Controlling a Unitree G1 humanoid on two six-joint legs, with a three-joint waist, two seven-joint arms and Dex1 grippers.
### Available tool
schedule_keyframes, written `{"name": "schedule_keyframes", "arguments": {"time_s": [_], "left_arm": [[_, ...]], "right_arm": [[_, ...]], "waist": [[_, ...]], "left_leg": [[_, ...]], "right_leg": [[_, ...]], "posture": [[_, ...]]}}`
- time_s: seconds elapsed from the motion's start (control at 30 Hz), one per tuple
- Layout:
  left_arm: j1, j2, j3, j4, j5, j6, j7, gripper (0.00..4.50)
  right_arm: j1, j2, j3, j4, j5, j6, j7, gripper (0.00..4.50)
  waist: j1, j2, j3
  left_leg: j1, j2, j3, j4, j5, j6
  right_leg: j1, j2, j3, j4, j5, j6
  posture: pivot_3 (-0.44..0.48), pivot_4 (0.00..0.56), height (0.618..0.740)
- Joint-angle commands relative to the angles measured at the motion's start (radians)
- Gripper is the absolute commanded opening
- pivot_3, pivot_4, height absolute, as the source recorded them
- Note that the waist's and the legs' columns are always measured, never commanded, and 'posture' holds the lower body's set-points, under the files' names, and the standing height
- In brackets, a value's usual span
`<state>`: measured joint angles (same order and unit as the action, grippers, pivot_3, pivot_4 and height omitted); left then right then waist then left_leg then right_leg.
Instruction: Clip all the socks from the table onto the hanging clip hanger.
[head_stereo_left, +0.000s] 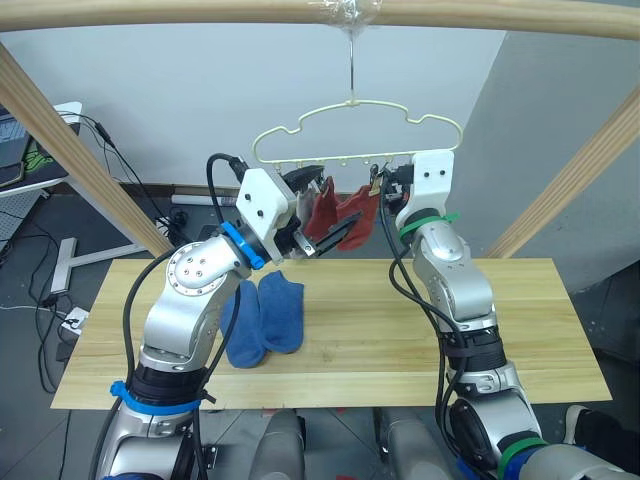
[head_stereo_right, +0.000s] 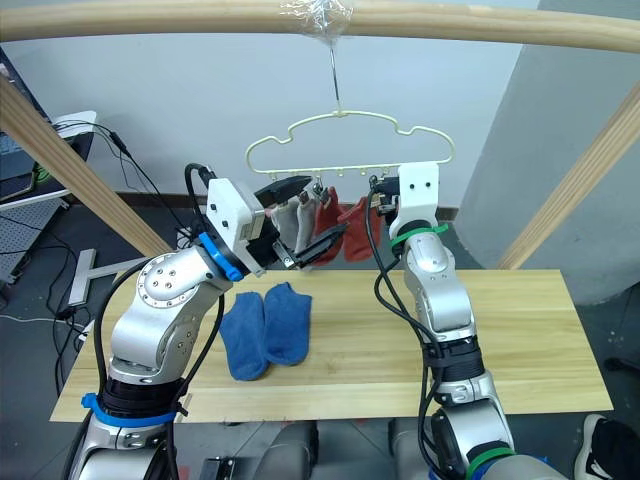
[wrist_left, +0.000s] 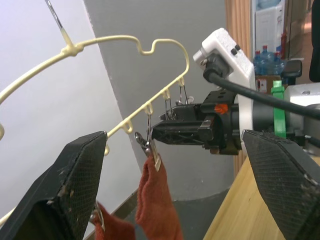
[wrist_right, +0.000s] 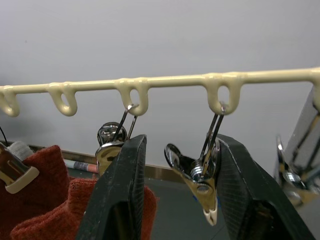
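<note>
Blue socks (head_stereo_left: 263, 318) lie side by side on the desk (head_stereo_left: 400, 320), well below both tools. My right tool (wrist_right: 175, 185) sits raised at the clip hanger (head_stereo_left: 355, 135), fingers apart around an empty clip (wrist_right: 200, 182). My left tool (wrist_left: 175, 187), also apart, hovers beside the hung rust-red socks (head_stereo_left: 340, 215).

We judge this a robotics lab: loose cables (head_stereo_left: 40, 330) on the floor, a desk (head_stereo_left: 30, 165) with equipment, bare walls, pole frame (head_stereo_left: 70, 150).

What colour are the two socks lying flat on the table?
Blue. The two socks lie side by side on the wooden table, clearest in the right eye view.
</note>
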<state>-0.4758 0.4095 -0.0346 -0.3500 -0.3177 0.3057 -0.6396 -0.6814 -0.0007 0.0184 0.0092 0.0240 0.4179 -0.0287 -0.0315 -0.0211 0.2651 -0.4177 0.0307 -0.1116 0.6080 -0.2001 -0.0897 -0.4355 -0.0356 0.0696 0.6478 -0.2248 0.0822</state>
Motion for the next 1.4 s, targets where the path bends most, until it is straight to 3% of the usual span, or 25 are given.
{"name": "schedule_keyframes", "arguments": {"time_s": [0.03,0.2,0.4,0.5,0.63,0.77,1.07,1.17,1.4], "left_arm": [[-0.016,-0.009,0.017,-0.058,-0.038,0.013,0.011,4.5],[-0.017,-0.007,0.017,-0.063,-0.047,0.028,0.015,4.5],[-0.018,-0.006,0.014,-0.064,-0.049,0.029,0.02,4.5],[-0.015,-0.006,0.014,-0.067,-0.05,0.03,0.021,4.5],[0.004,-0.009,0.006,-0.077,-0.05,0.043,0.027,4.5],[0.12,-0.033,-0.011,-0.081,-0.083,0.198,0.089,4.5],[0.313,-0.058,-0.048,0.177,0.123,0.146,0.25,4.5],[0.312,-0.083,-0.075,0.34,0.235,0.104,0.355,4.5],[0.221,-0.168,-0.051,0.556,0.261,0.082,0.414,4.5]], "right_arm": [[-0.025,-0.002,-0.013,-0.009,0.001,-0.037,0.0,1.98],[-0.033,-0.003,-0.023,0.008,0.005,-0.044,0.001,1.98],[-0.032,-0.004,-0.029,0.015,0.006,-0.052,0.005,0.48],[-0.029,-0.007,-0.03,0.013,0.006,-0.053,0.007,0.01],[-0.021,-0.03,-0.039,0.002,0.009,-0.05,0.026,0.01],[-0.032,-0.093,-0.063,-0.013,0.06,0.004,0.114,0.01],[-0.029,-0.142,-0.078,-0.09,0.143,0.176,0.184,0.01],[-0.009,-0.141,-0.083,-0.127,0.147,0.214,0.17,0.01],[0.002,-0.141,-0.08,-0.165,0.143,0.26,0.163,0.01]], "waist": [[0.0,0.0,0.0],[0.0,0.0,0.0],[0.0,0.0,0.0],[0.0,0.0,0.0],[0.0,0.0,0.0],[-0.001,0.0,0.0],[-0.001,0.0,0.0],[0.001,0.0,0.0],[0.002,0.0,0.0]], "left_leg": [[0.0,0.0,0.0,0.0,0.0,0.0],[0.0,0.0,0.0,0.0,0.0,0.0],[0.0,0.0,0.0,0.0,0.0,0.0],[0.0,0.0,0.0,0.0,0.0,0.0],[0.0,0.0,0.0,0.0,0.0,0.0],[0.0,0.0,0.0,0.0,0.0,0.0],[0.001,0.0,0.0,0.001,0.0,0.001],[0.001,0.0,0.0,0.001,0.0,0.001],[0.0,0.0,0.0,0.001,0.0,0.001]], "right_leg": [[0.0,0.0,0.0,0.0,0.0,0.0],[0.0,0.0,0.0,0.0,0.0,0.0],[0.0,0.0,0.0,0.0,0.0,0.0],[0.0,0.0,0.0,0.0,0.0,0.0],[0.0,0.0,0.0,0.0,0.0,0.0],[0.0,0.0,0.0,0.0,0.0,0.0],[0.0,0.0,0.0,0.001,-0.001,0.001],[0.0,0.0,0.0,0.001,-0.001,0.001],[0.0,0.0,0.0,0.0,0.0,0.001]], "posture": [[0.111,0.252,0.74],[0.112,0.253,0.74],[0.109,0.254,0.74],[0.109,0.254,0.74],[0.106,0.256,0.74],[0.093,0.263,0.74],[0.061,0.272,0.74],[0.058,0.271,0.74],[0.038,0.268,0.74]]}}
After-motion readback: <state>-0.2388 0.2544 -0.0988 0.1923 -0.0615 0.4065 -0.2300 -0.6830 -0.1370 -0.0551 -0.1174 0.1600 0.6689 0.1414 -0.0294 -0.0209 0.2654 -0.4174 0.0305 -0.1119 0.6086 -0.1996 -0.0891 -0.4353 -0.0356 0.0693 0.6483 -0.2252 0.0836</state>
